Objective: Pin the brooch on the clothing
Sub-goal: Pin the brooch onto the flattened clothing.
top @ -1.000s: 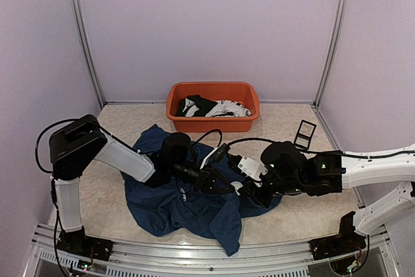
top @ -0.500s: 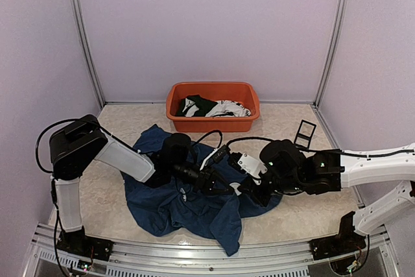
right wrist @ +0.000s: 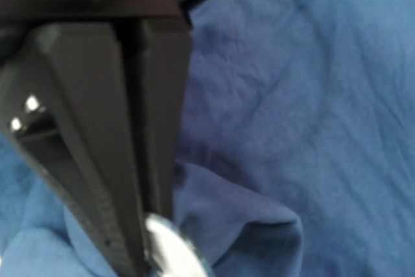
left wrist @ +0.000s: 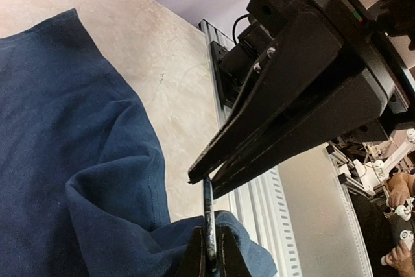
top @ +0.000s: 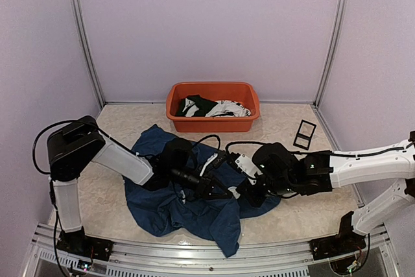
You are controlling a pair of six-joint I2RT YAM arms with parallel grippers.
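The clothing (top: 175,209), a navy T-shirt, lies crumpled on the table between the two arms. In the left wrist view my left gripper (left wrist: 209,233) is shut on the brooch (left wrist: 207,215), a thin disc seen edge-on and standing upright, with a fold of the clothing (left wrist: 71,173) bunched around the fingertips. From the upper right, my right gripper (left wrist: 202,178) comes down and is shut on the brooch's top edge. In the right wrist view the brooch (right wrist: 174,254) shows as a pale silvery disc at the tips of my right gripper (right wrist: 141,251), over the clothing (right wrist: 298,115).
An orange tub (top: 249,95) with black and white garments stands at the back middle. A small black frame (top: 304,134) stands at the back right. The table's front rail (left wrist: 256,215) runs just beyond the shirt's hem.
My right gripper has closed onto the brooch's edge, and the right arm has shifted slightly left towards the left gripper. The left gripper has stayed shut on the brooch.
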